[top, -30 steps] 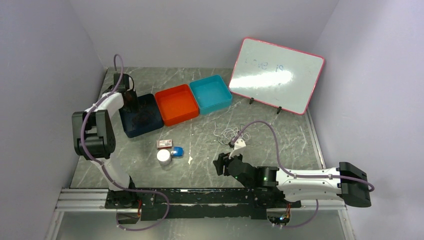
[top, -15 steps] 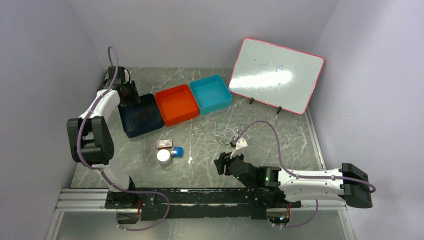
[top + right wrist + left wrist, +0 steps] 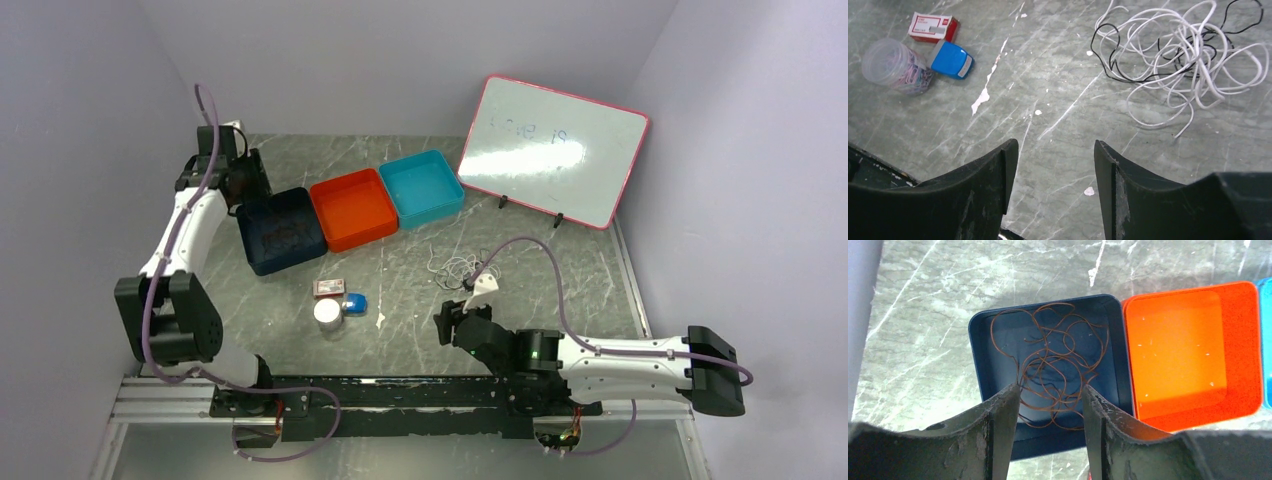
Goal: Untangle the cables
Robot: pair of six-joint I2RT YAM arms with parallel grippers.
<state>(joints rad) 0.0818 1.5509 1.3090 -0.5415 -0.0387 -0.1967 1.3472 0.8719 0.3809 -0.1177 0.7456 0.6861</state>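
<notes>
A loose tangle of thin white and black cables lies on the marble table right of centre; it also shows in the right wrist view at the upper right. A thin brown cable lies coiled in the dark blue bin, which also shows in the top view. My left gripper is open and empty, held above that bin; it is at the far left in the top view. My right gripper is open and empty over bare table, short of the tangle.
An orange bin and a teal bin stand beside the blue one. A whiteboard leans at the back right. A small red box, a blue item and a clear jar of clips sit left of centre.
My left arm has lifted away from inside the blue bin. My right arm has barely moved.
</notes>
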